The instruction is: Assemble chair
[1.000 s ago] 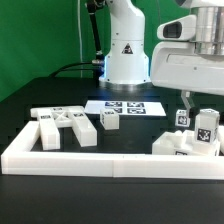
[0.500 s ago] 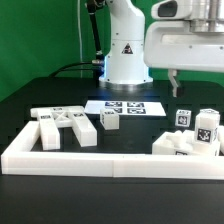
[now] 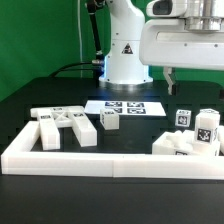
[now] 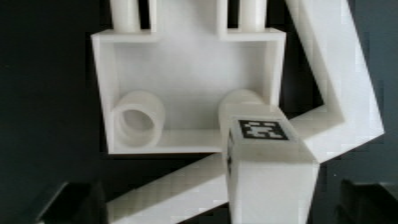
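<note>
Chair [image 3: 190, 146] lies in chunky white pieces behind the border wall [image 3: 110, 160], and the built part sits at the exterior view's right under an empty, spread gripper [image 4: 205, 196].

At the exterior view's left, loose parts [image 3: 62, 125] lie flat in a cluster. A small block [image 3: 110, 120] stands alone just beside them and near the marker board [image 3: 125, 107]. They are probably spaced this way so each can be grasped singly. At the right the gripper hangs well above the built part, fingers wide apart and holding nothing, likely clear of it so the joined pieces stay put. From the wrist view that part is a square hollowed slab [image 4: 187, 55] with a round hole and a tagged post [image 4: 267, 150] standing in it.
</note>
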Action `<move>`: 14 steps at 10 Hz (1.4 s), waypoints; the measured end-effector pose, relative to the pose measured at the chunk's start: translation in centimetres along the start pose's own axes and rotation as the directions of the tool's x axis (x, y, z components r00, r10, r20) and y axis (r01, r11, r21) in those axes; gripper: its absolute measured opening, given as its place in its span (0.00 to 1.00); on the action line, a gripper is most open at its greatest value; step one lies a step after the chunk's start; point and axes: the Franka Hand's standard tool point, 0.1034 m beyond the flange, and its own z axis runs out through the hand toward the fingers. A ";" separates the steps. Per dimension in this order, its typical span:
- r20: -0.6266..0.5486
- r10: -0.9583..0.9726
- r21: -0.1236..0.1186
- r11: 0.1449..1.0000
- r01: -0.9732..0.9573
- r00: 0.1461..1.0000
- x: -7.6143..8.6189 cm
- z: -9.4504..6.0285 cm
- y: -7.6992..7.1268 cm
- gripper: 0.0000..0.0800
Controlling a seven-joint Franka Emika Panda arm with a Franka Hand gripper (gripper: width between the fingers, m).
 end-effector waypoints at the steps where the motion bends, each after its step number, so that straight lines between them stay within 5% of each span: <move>1: 0.001 -0.103 -0.001 0.995 0.103 0.995 -0.5 0.1 0.4 0.81; 5: 0.016 -0.340 0.022 0.940 0.340 0.940 -1.8 -0.2 5.8 0.81; 9: 0.014 -0.551 0.022 0.834 0.551 0.834 -1.8 0.0 5.9 0.81; 12: 0.018 -0.837 0.003 0.548 0.837 0.547 -3.3 1.5 8.9 0.81; 14: 0.014 -0.833 0.002 0.553 0.833 0.553 -3.1 1.4 8.7 0.81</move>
